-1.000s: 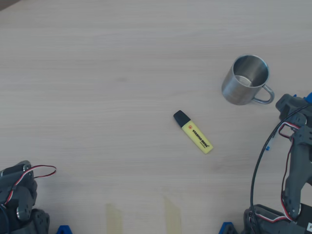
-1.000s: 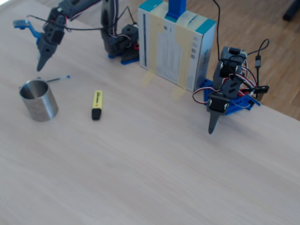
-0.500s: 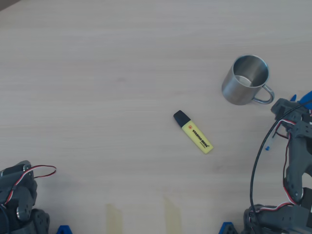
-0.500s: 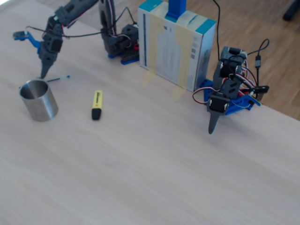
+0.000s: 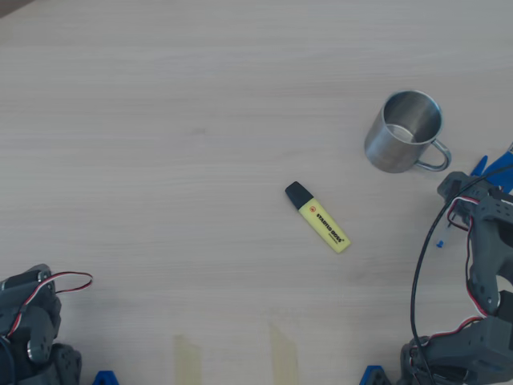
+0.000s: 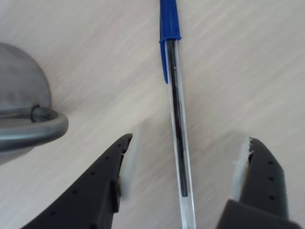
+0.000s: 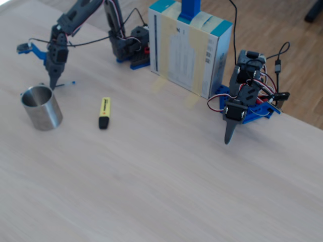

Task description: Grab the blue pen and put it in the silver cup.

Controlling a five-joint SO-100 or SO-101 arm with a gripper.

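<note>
In the wrist view the blue pen [image 6: 177,119] lies on the table, blue cap at the top and clear barrel running down between my fingers. My gripper [image 6: 188,140] is open and straddles the barrel, one dark finger on each side, neither touching it. The silver cup [image 6: 19,86] with its looped handle is at the left edge. The fixed view shows the gripper [image 7: 53,82] pointing down at the pen [image 7: 68,83] just behind the cup [image 7: 41,107]. From overhead the arm [image 5: 481,233] covers most of the pen; the cup [image 5: 405,131] stands upright beside it.
A yellow highlighter [image 5: 317,217] with a black cap lies mid-table. A cardboard box [image 7: 189,48] stands at the table's back edge in the fixed view. A second, parked arm [image 7: 242,101] sits to its right.
The gripper has come down from above the cup's far side to the table. It now straddles the pen. The cup, pen and highlighter have not moved.
</note>
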